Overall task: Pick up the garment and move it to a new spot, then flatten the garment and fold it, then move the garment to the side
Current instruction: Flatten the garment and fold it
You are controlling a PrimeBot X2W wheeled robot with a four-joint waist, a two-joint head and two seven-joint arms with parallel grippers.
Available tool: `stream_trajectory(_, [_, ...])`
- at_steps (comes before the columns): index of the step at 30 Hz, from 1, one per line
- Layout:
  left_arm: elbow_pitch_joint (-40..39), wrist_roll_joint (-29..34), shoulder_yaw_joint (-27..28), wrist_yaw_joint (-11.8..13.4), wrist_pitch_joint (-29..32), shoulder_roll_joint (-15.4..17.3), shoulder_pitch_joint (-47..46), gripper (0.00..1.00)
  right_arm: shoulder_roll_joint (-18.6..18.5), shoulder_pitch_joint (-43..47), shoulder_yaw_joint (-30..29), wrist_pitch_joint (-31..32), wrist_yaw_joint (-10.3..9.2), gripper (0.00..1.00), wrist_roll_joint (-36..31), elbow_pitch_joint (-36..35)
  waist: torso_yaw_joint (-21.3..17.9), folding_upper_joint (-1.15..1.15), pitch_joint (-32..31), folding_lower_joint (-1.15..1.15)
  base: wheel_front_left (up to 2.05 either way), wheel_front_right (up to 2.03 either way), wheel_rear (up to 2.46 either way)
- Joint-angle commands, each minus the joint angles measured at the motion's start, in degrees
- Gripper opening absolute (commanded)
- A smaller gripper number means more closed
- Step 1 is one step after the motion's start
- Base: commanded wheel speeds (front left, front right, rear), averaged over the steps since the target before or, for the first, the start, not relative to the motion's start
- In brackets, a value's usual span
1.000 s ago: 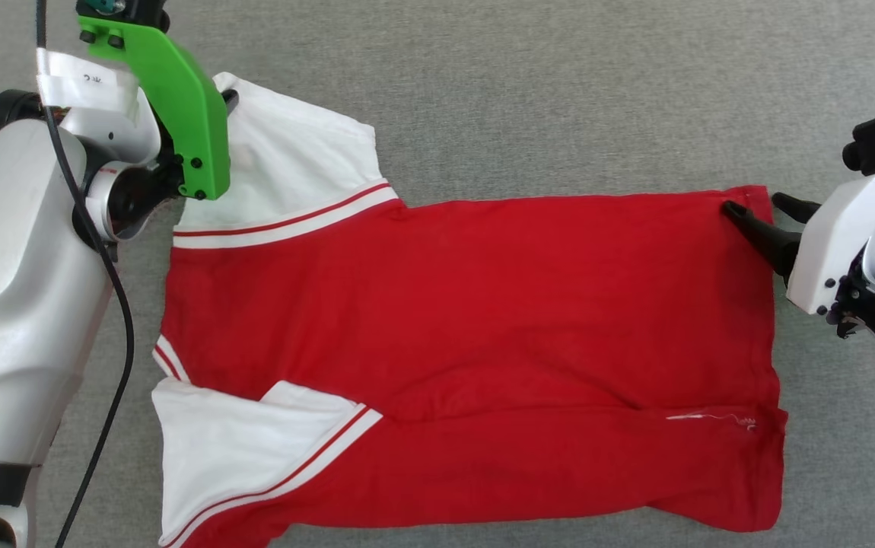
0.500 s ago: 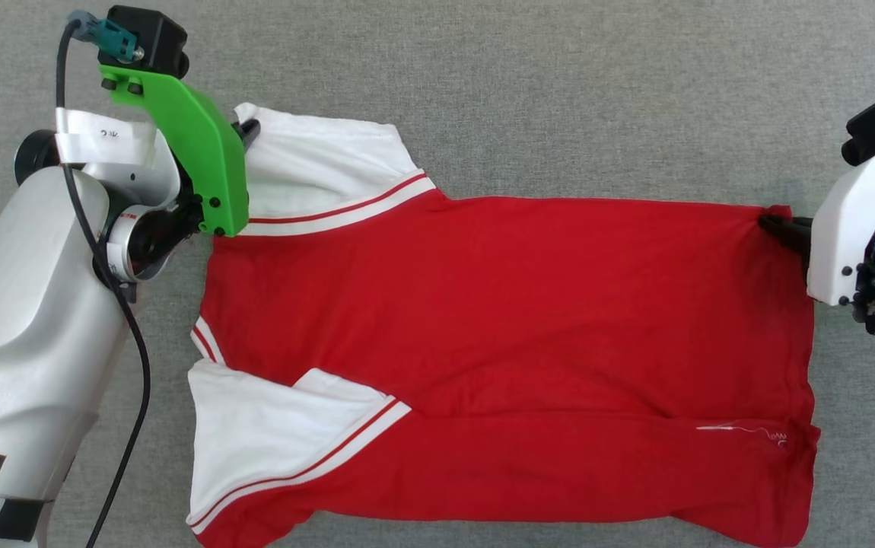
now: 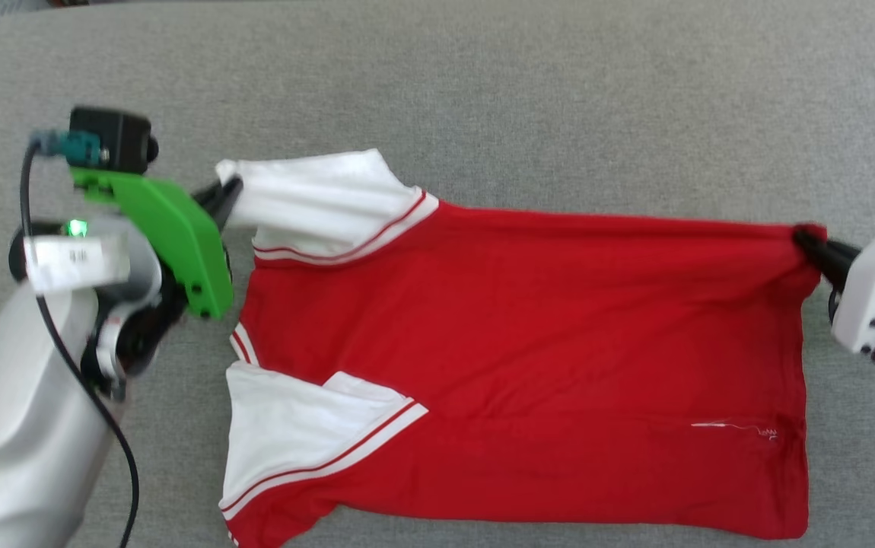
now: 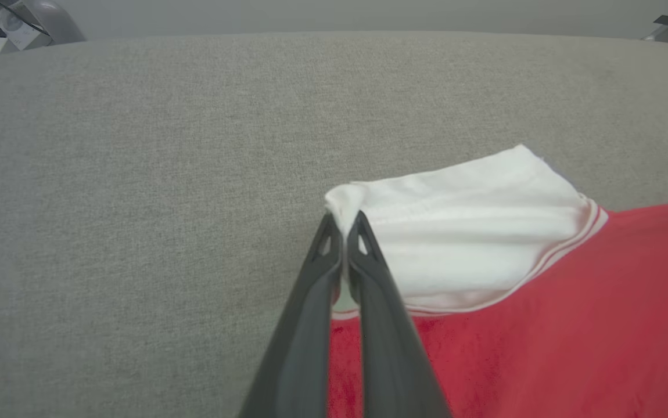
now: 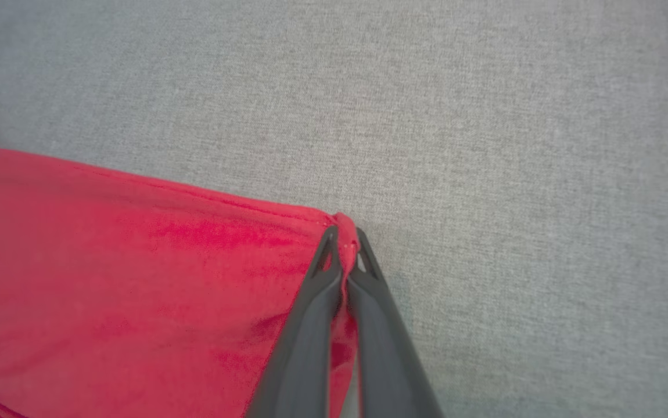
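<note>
The garment (image 3: 529, 342) is a red jersey T-shirt with white, red-striped sleeves, spread sideways on the grey cloth surface. No lettering is visible on the upper face. My left gripper (image 3: 230, 185) is shut on the far white sleeve's tip (image 4: 345, 204), pinched between the two dark fingers (image 4: 311, 302). My right gripper (image 3: 804, 237) is shut on the far hem corner (image 5: 343, 223) of the garment (image 5: 136, 273). The far edge of the shirt runs taut between the two grips. The near sleeve (image 3: 285, 434) lies folded over the body.
Grey fabric surface (image 3: 529, 99) extends beyond the shirt on the far side and to both sides. A black cable (image 3: 72, 365) hangs along my left arm. A loose white thread (image 3: 734, 428) lies near the hem.
My right gripper shut on the hem corner. My left gripper pulled the shirt's far edge outward and taut; the far sleeve drew up narrower. The head camera moved, showing the surface's far edge.
</note>
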Motion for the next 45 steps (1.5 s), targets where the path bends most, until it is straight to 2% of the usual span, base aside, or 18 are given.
stream_trajectory(1, [-1.31, -0.85, 0.54, 0.92, -0.77, 0.80, 3.40, 0.00, 0.38, 2.71, -1.05, -1.04, -0.04, 0.00, -0.85, -1.07, 1.07, 0.00, -2.76, 0.00, 0.00, 0.00, 0.00])
stream_trajectory(8, [-8.43, -3.75, 3.09, 4.54, -3.87, 2.20, 17.25, 0.00, 3.81, 13.91, -5.65, -2.98, -0.04, 0.00, -4.00, -5.84, 1.61, 0.00, -4.92, 0.00, 0.00, 0.00, 0.00])
stream_trajectory(13, [-11.57, -5.41, 4.23, 6.76, -6.40, 1.99, 26.38, 0.00, 7.09, 21.21, -9.29, -3.57, -0.04, 0.00, -6.78, -9.73, 1.57, 0.00, -5.49, 0.00, 0.00, 0.00, 0.00])
stream_trajectory(20, [-11.07, -8.11, 4.49, 8.02, -9.15, -0.41, 35.27, 0.00, 12.13, 30.00, -13.76, -3.75, -0.04, 0.00, -9.39, -13.16, 1.33, 0.00, -6.49, 0.00, 0.00, 0.00, 0.00])
stream_trajectory(25, [-8.72, -8.99, 3.75, 7.66, -10.80, -2.52, 37.95, 0.00, 15.33, 34.08, -15.85, -3.96, -0.04, 0.00, -10.89, -13.25, 1.33, 0.00, -6.94, 0.00, 0.00, 0.00, 0.00])
stream_trajectory(26, [-7.92, -8.82, 3.41, 7.51, -11.04, -2.79, 38.05, 0.00, 16.07, 34.74, -16.22, -3.99, -0.04, 0.13, -11.27, -12.94, 1.34, 0.00, -7.11, 0.00, 0.00, 0.00, 0.00])
stream_trajectory(27, [-7.47, -8.89, 3.34, 7.24, -11.51, -3.25, 37.93, 0.04, 16.66, 35.09, -16.26, -4.13, -0.04, 0.46, -11.42, -12.81, 1.36, 0.00, -7.17, 0.00, 0.00, 0.00, 0.00])
stream_trajectory(28, [-6.91, -8.87, 3.40, 7.02, -12.33, -3.87, 37.62, 0.35, 17.48, 35.23, -16.46, -4.82, -0.04, 1.00, -11.38, -12.79, 1.39, 0.00, -7.27, 0.00, 0.00, 0.00, 0.00])
stream_trajectory(29, [-6.40, -8.73, 3.19, 6.84, -12.60, -4.16, 37.39, 0.73, 17.94, 35.27, -16.42, -5.31, -0.04, 1.00, -11.43, -12.78, 1.39, 0.00, -7.42, 0.00, 0.00, 0.00, 0.00])
stream_trajectory(30, [-5.95, -8.61, 2.91, 6.54, -12.87, -4.53, 37.06, 1.00, 18.32, 35.16, -16.20, -6.35, -0.04, 1.00, -11.44, -13.08, 1.38, 0.00, -7.67, 0.00, 0.00, 0.00, 0.00])
stream_trajectory(38, [-6.65, -4.49, 3.24, 5.28, -20.74, -5.59, 35.03, 1.00, 18.98, 34.52, -16.68, -13.24, -0.04, 1.00, -12.09, -17.32, 0.34, 0.00, -10.29, 0.00, 0.00, 0.00, 0.00])
stream_trajectory(43, [-9.03, -0.49, 3.61, 5.47, -26.98, -5.88, 33.93, 1.00, 18.45, 35.05, -19.44, -11.11, -0.04, 1.00, -12.44, -19.62, 0.01, 0.00, -11.40, 0.00, 0.00, 0.00, 0.00])
stream_trajectory(44, [-9.53, 0.67, 3.57, 5.67, -28.32, -5.91, 33.48, 1.00, 18.25, 35.11, -20.45, -9.94, -0.04, 1.00, -12.64, -19.73, 0.01, 0.00, -11.59, 0.00, 0.00, 0.00, 0.00])
stream_trajectory(45, [-10.75, 3.54, 3.51, 6.41, -31.78, -6.24, 32.32, 1.00, 17.33, 34.96, -22.55, -5.66, -0.04, 1.00, -12.71, -19.56, 0.09, 0.00, -11.82, 0.00, 0.00, 0.00, 0.00])
